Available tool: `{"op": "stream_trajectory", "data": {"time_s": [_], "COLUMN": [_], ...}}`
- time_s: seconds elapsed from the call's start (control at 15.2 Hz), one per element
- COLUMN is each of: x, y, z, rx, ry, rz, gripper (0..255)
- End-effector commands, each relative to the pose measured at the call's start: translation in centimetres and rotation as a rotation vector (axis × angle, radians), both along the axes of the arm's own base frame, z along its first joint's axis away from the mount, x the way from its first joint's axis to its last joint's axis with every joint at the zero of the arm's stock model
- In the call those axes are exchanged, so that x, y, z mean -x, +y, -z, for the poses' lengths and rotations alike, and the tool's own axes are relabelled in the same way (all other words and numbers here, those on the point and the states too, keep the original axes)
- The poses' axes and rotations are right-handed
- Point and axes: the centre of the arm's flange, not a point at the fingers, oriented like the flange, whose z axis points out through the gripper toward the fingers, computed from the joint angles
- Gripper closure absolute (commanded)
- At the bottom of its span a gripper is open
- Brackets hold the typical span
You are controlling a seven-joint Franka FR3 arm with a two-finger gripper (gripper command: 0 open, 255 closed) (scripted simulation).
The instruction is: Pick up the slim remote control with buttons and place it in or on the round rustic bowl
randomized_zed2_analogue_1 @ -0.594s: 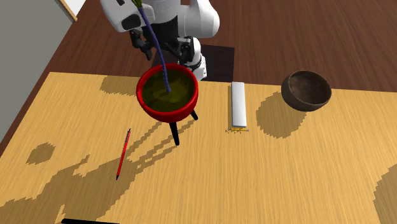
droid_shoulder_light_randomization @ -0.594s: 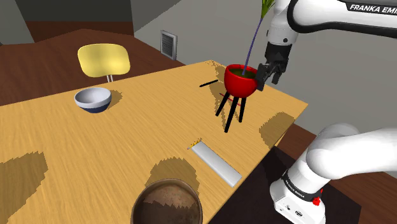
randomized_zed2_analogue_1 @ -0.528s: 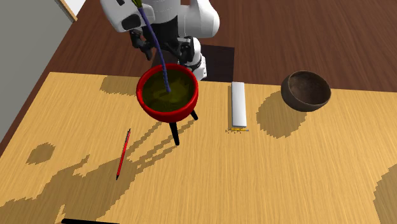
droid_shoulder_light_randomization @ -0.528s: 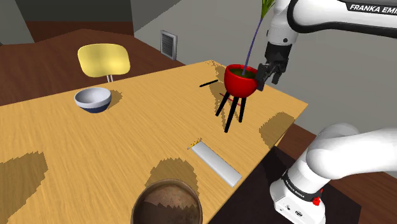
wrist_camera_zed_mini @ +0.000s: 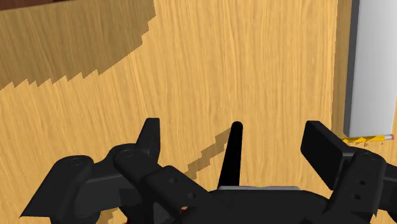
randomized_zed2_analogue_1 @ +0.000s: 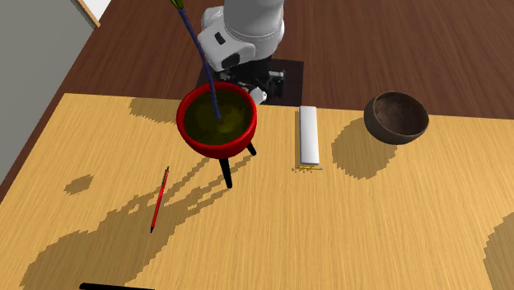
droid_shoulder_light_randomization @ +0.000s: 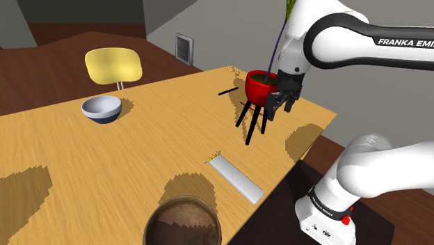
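Spanning the shoulder view, the table (droid_shoulder_light_randomization: 104, 160) bears a red planter (droid_shoulder_light_randomization: 257, 87) far off, the brown bowl (droid_shoulder_light_randomization: 182, 223) near, and the grey remote (droid_shoulder_light_randomization: 236, 178) between them. The gripper (droid_shoulder_light_randomization: 276, 108), fingers spread wide and empty, hangs by the planter, beyond the remote.

In the shoulder view, white capital letters on a black band reading "FRANKA EMI" run along the white forearm link (droid_shoulder_light_randomization: 375, 49) at the picture's upper right, the word cut off by the picture's edge. No lettering stands on the white lower link (droid_shoulder_light_randomization: 410, 167) at the right edge above the stand. Small white marks on the black ring (droid_shoulder_light_randomization: 327, 207) near the arm's base are too small to read.
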Motion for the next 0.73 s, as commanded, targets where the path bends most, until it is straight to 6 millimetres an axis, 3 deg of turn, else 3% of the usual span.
{"op": "stream_trajectory", "data": {"time_s": [0.0,0.66], "x": [0.3,2.1], "y": [1.9,11.9], "z": [1.6,9.5], "rx": [-0.008,-0.041], "ry": [-0.008,-0.041], "rz": [0.000,-0.007], "gripper": [0,0]}}
